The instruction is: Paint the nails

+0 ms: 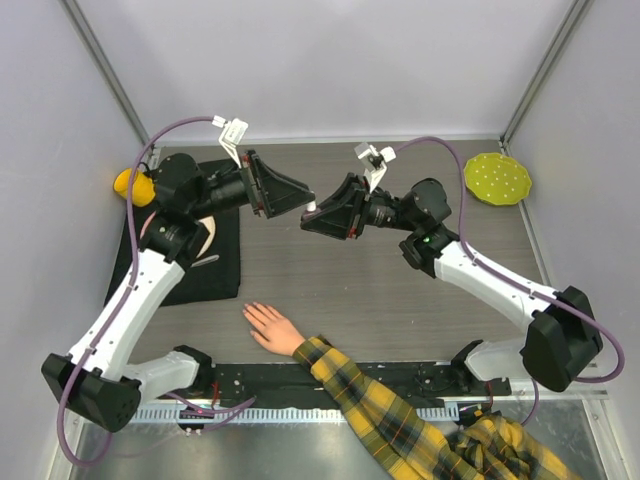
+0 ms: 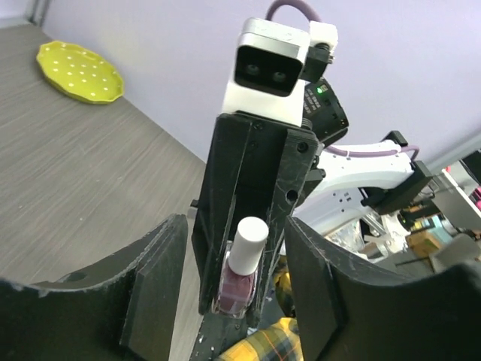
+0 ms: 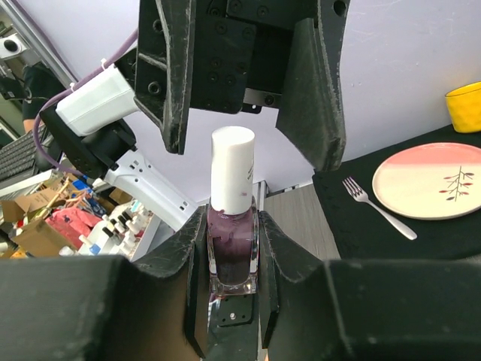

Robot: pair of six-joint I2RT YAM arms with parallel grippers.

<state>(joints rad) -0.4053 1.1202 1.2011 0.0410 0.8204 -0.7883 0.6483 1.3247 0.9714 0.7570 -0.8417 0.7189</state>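
Nails (image 1: 250,312) well apart from right pincer (image 3: 231,226) clamping bottle (image 3: 232,256), left pincer (image 2: 234,229) spread wide

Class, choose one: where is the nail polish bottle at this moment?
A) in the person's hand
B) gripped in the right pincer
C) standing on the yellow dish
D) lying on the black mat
B: the right wrist view shows the bottle upright, clamped in the right pincer, while the left pincer stands open by its white cap.
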